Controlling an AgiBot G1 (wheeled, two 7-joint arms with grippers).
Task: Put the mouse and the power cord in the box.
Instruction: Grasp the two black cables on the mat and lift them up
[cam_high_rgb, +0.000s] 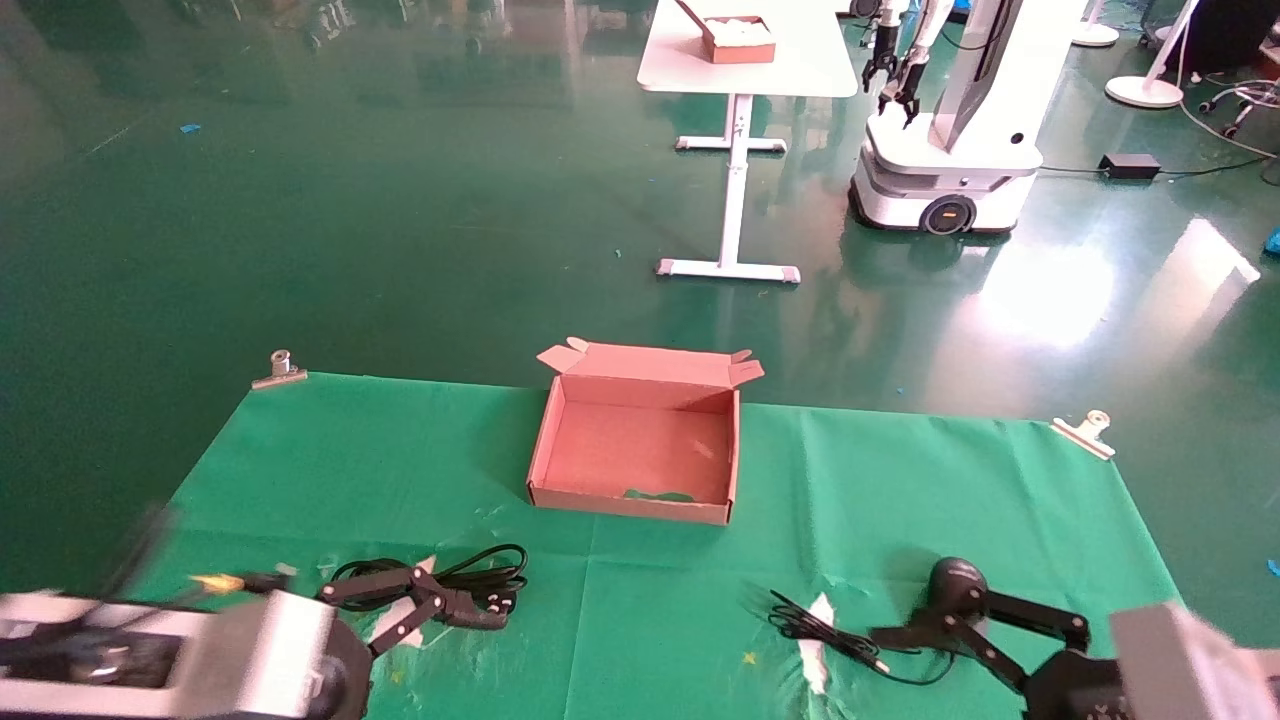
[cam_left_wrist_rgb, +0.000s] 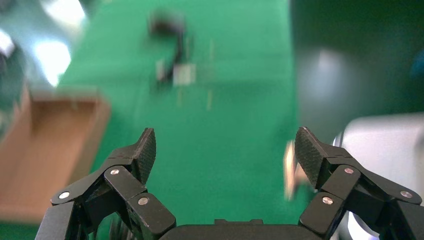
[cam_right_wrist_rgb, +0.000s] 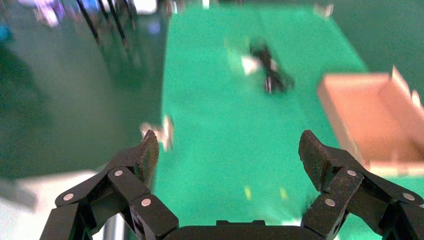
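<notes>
The open brown-pink box (cam_high_rgb: 640, 450) stands empty in the middle of the green cloth, flap lid folded back. The looped power cord (cam_high_rgb: 478, 578) with its plug lies at the front left, and my left gripper (cam_high_rgb: 405, 603) hovers open right at its near side. In the right wrist view the cord (cam_right_wrist_rgb: 272, 72) shows as a dark blur to the left of the box (cam_right_wrist_rgb: 370, 120). The black mouse (cam_high_rgb: 955, 578) sits at the front right, its thin cable (cam_high_rgb: 820, 628) trailing left. My right gripper (cam_high_rgb: 915, 620) is open just in front of the mouse, one finger beside it. Both wrist views show open grippers, the left (cam_left_wrist_rgb: 225, 150) and the right (cam_right_wrist_rgb: 227, 150), with nothing between the pads.
White paper scraps (cam_high_rgb: 815, 650) lie on the cloth near each item. Metal clips (cam_high_rgb: 280, 370) (cam_high_rgb: 1085, 432) pin the cloth's far corners. Behind on the green floor stand a white table (cam_high_rgb: 745, 60), carrying a small brown box, and another robot (cam_high_rgb: 950, 150).
</notes>
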